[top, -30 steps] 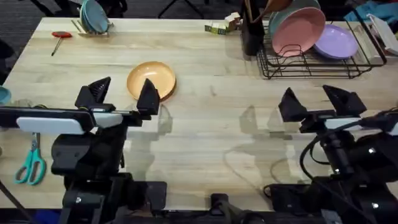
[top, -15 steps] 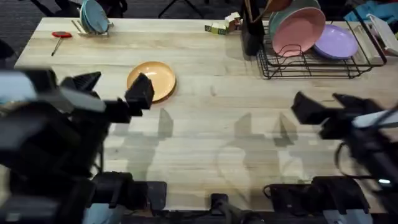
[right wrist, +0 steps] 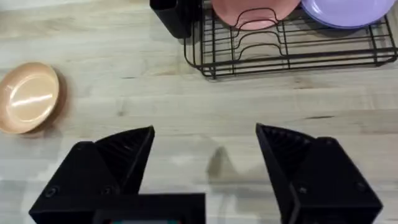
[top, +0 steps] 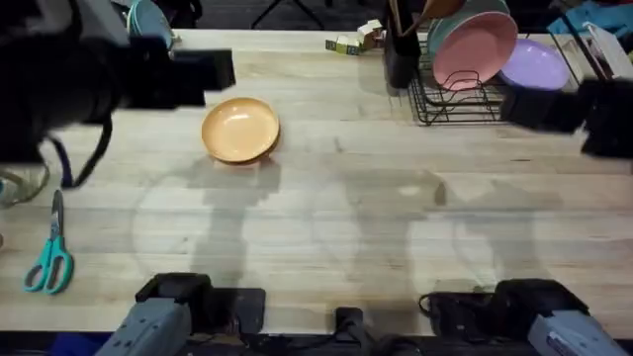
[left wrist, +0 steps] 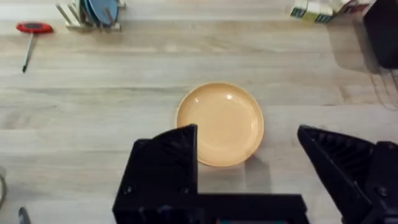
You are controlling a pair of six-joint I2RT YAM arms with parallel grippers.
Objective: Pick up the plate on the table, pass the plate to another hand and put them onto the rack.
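Note:
The orange-yellow plate (top: 240,130) lies flat on the wooden table (top: 336,227), left of centre, with nothing touching it. My left gripper (left wrist: 247,140) hangs open high above it, and the plate (left wrist: 221,123) shows between and beyond the two black fingers (left wrist: 168,168). In the overhead view the left arm (top: 89,69) looms dark and blurred at the far left. My right gripper (right wrist: 205,130) is open and empty above bare table, in front of the black wire rack (right wrist: 292,53). The rack (top: 495,104) stands at the table's far right.
A pink plate (top: 475,49) and a purple plate (top: 534,67) sit in the rack, with a black holder (top: 401,44) beside it. Teal scissors (top: 49,262) lie at the left edge. A red screwdriver (left wrist: 34,28) and blue plates in a small holder (left wrist: 99,11) sit far left.
Both arms have risen toward the camera and swung outward, the left to the far left, the right to the right edge. The plate has not moved.

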